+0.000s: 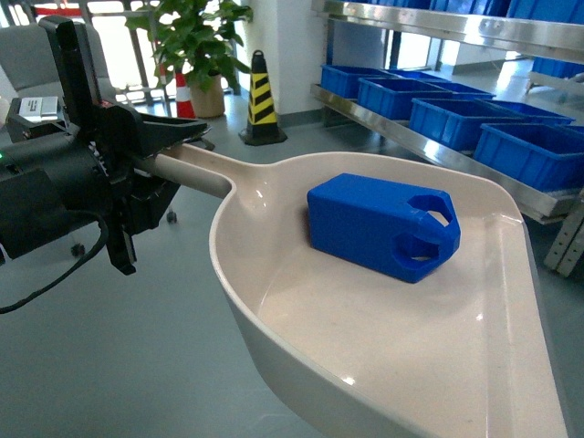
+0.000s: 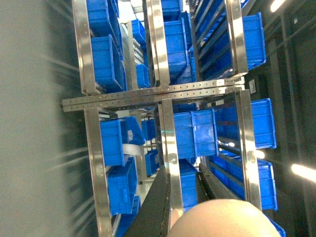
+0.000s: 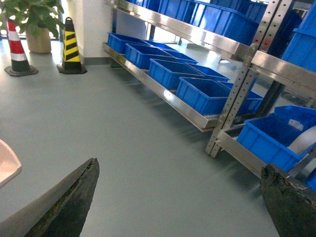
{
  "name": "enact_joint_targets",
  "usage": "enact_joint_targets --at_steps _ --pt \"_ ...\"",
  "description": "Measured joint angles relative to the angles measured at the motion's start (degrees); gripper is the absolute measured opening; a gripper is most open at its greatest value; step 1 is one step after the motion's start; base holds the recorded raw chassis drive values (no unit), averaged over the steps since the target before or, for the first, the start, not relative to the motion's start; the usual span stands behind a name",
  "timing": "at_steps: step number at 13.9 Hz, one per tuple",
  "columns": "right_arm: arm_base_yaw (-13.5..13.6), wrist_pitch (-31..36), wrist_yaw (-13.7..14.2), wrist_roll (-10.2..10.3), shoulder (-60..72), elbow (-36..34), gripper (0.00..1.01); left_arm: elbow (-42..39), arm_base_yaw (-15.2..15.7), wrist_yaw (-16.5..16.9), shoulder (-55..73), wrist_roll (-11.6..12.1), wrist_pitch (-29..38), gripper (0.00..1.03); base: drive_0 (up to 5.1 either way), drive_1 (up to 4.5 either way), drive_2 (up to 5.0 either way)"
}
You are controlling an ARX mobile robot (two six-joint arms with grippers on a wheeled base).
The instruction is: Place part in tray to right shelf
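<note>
**Carrying a loose part on a glossy tray toward the rack**

Starting at the left gripper [image 1: 169,146]: its black fingers are closed around the tray handle [image 1: 196,173], gripping near the handle's far end, well away from the bowl. The tray [image 1: 274,347] hangs out from that single grip as a long lever. The right gripper [image 3: 177,202] holds nothing; its two dark fingers stand wide apart over bare grey floor.

The part [image 1: 383,226] lies on its side inside the tray, toward the back of the bowl, its lug end with the holes pointing toward the wide flat lip. Nothing restrains it.

Handling judgement: the part looks like rigid moulded plastic, light and not fragile. The tray surface is glossy and appears slippery, so the part will likely slide if the lip dips. Held so far out on the handle, the tray may twist in the fingers; level carriage matters. The handle is the proper hold; the part itself needs none.

Beyond the tray, the right shelf [image 1: 456,27] runs along the right side, steel rails carrying blue crates [image 1: 529,151]. A striped cone [image 1: 262,100] and a potted plant [image 1: 196,46] stand farther back.

Markings: no brand, label or legible writing is visible on part, tray or crates.
</note>
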Motion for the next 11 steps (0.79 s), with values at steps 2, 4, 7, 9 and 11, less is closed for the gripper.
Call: enact_joint_targets --at_steps 2,4,7,9,11 --pt "0.0 0.0 0.0 0.0 0.0 0.0 0.98 0.0 0.0 -0.1 0.0 0.0 0.0 0.13 -1.6 -1.57 -1.6" --pt "0.0 0.0 0.0 0.0 0.0 0.0 0.98 0.0 0.0 0.0 0.0 0.0 0.0 0.13 -1.6 -1.57 -1.6" --pt "0.0 0.0 0.0 0.0 0.0 0.0 0.98 0.0 0.0 0.0 0.0 0.0 0.0 0.13 -1.6 -1.57 -1.6" --pt "0.0 0.0 0.0 0.0 0.0 0.0 0.98 0.0 0.0 0.0 0.0 0.0 0.0 0.13 -1.6 -1.57 -1.6" --pt "0.0 0.0 0.0 0.0 0.0 0.0 0.98 0.0 0.0 -0.1 0.0 0.0 0.0 0.13 -1.6 -1.57 -1.6"
